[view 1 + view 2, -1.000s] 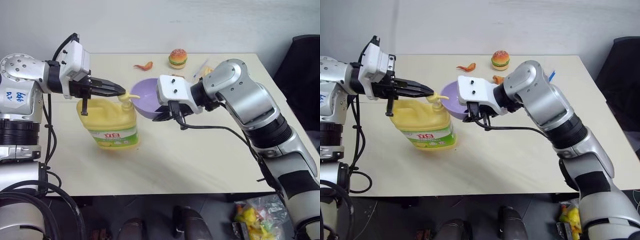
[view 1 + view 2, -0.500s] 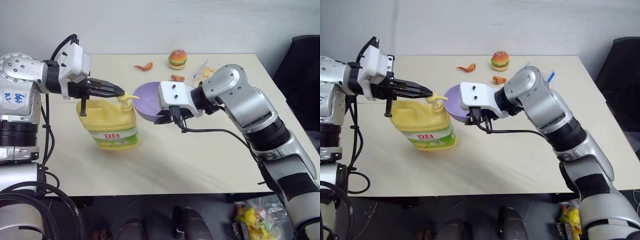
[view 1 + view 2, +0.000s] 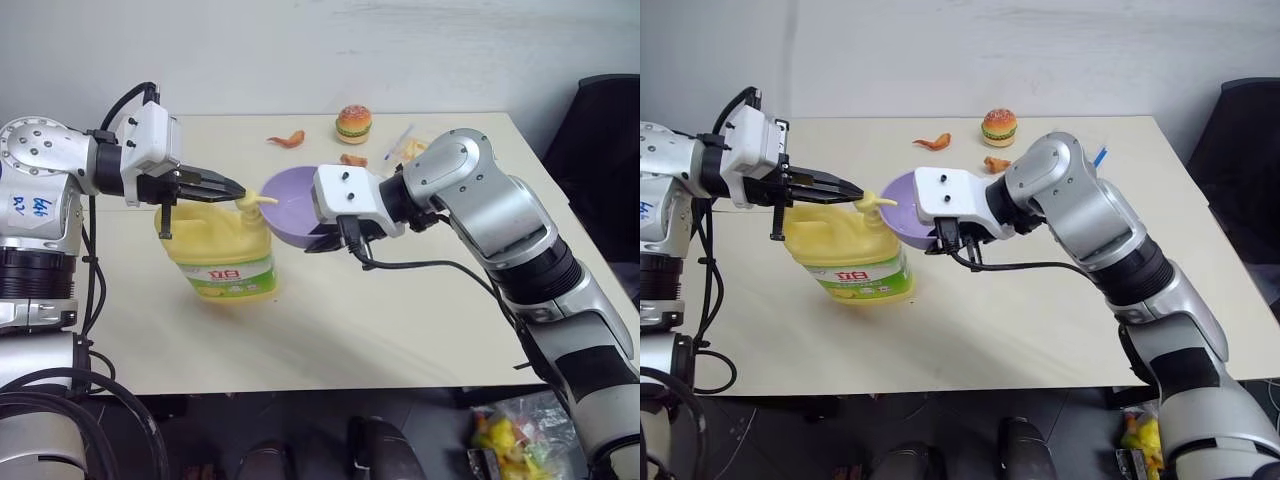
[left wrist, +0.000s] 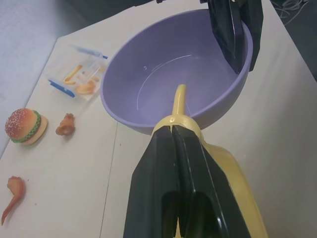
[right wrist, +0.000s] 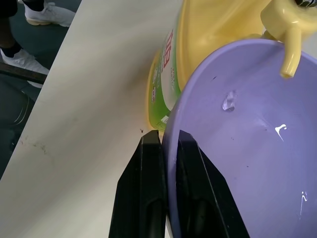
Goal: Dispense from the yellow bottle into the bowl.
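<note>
On the beige table (image 3: pixel 330 320) — left gripper (image 3: pixel 236 189) clenched atop the yellow bottle (image 3: pixel 220 250) pump; right gripper (image 5: pixel 166 163) pinches the bowl (image 3: pixel 285 205) rim.

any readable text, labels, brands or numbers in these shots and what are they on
"立白" in red characters: on the green-and-white label of the squat yellow plastic pump bottle.
Smaller print on that label, seen in the right wrist view: too blurred to read.
Blue handwriting on a white sticker on the left arm: not legible.
</note>
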